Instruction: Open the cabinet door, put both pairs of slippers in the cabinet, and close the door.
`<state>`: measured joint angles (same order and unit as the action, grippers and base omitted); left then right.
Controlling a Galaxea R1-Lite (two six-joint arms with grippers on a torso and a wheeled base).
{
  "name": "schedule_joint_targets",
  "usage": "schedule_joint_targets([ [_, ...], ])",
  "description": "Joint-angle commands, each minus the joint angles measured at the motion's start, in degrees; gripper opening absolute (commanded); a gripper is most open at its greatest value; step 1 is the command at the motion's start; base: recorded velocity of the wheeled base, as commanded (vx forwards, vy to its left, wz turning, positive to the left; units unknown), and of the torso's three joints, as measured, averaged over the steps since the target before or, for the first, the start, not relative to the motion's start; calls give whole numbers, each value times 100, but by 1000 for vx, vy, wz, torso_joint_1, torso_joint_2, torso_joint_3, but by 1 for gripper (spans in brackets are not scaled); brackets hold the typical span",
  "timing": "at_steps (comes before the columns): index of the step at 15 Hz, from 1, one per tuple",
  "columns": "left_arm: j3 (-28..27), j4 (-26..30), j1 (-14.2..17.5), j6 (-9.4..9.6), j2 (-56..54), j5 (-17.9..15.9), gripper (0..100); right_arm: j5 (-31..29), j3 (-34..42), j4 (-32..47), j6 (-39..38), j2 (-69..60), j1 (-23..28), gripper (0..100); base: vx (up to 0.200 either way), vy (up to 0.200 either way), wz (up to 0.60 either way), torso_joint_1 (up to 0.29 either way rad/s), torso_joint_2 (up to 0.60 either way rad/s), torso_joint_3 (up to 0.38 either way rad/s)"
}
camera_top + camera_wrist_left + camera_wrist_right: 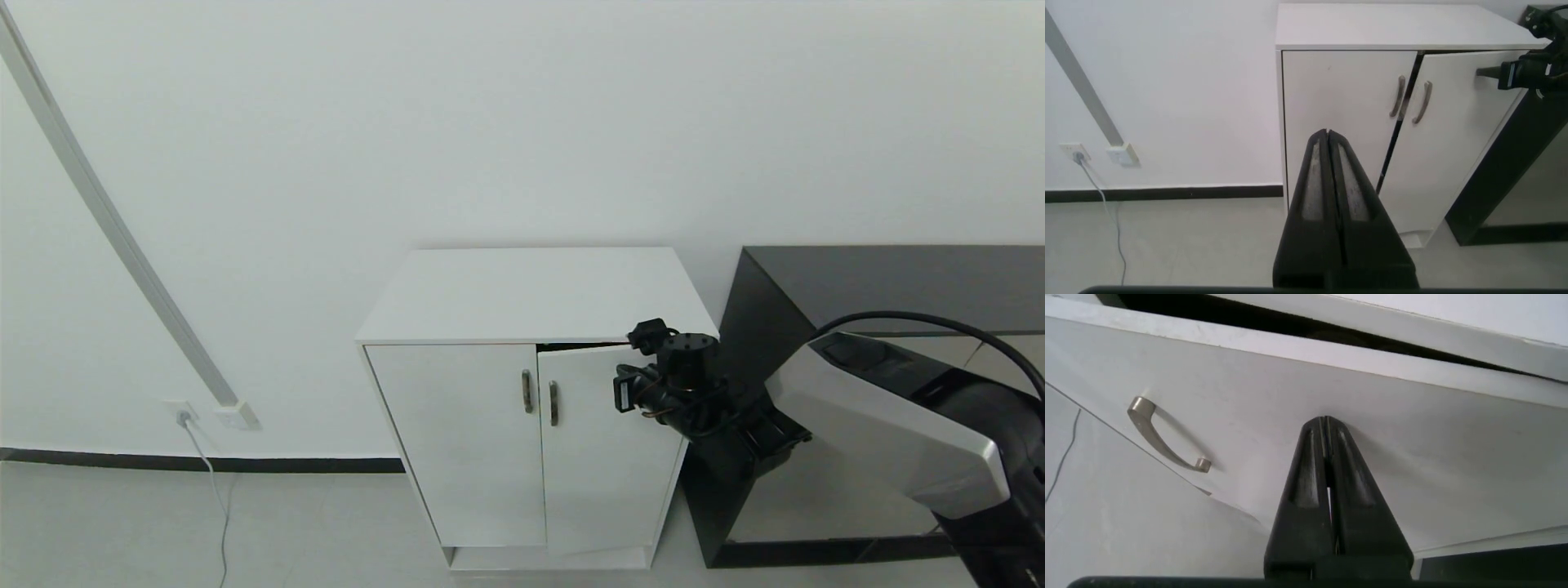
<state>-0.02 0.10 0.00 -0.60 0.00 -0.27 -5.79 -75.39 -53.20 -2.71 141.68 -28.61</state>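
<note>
Cabinet (531,294): white, two-door, standing against the wall. Left door (457,441) flush. Its right door (604,474) is slightly ajar, with a dark slit along the top; interior hidden.
Right tool (1327,423): fingers pressed together, holding nothing, tips at the ajar door's face near its handle (1167,437); contact hard to make out.
Left tool (1327,135): fingers together, empty, well back from the cabinet front.
Dark unit (857,278): just beside the cabinet, partly hidden by the right arm.

1 cabinet (531,294) w/ 2 doors (457,441) + 2 handles (526,391), plus 1 blk unit (890,282).
</note>
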Motion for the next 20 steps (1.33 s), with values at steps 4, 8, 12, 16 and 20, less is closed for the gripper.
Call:
schedule_joint_targets([
  [4, 2, -1, 0, -2, 0, 0, 0, -1, -99, -24, -2, 88, 13, 0, 0, 0, 0, 0, 0, 0],
  [8, -6, -1, 0, -2, 9, 0, 0, -1, -178, -15, -2, 97, 13, 0, 0, 0, 0, 0, 0, 0],
  [12, 2, -1, 0, -2, 0, 0, 0, -1, -213, -6, -2, 114, 49, 0, 0, 0, 0, 0, 0, 0],
  [16, 2, -1, 0, -2, 0, 0, 0, -1, -266, -6, -2, 132, 49, 0, 0, 0, 0, 0, 0, 0],
  [20, 2, -1, 0, -2, 9, 0, 0, -1, -354, 38, -2, 167, 84, 0, 0, 0, 0, 0, 0, 0],
])
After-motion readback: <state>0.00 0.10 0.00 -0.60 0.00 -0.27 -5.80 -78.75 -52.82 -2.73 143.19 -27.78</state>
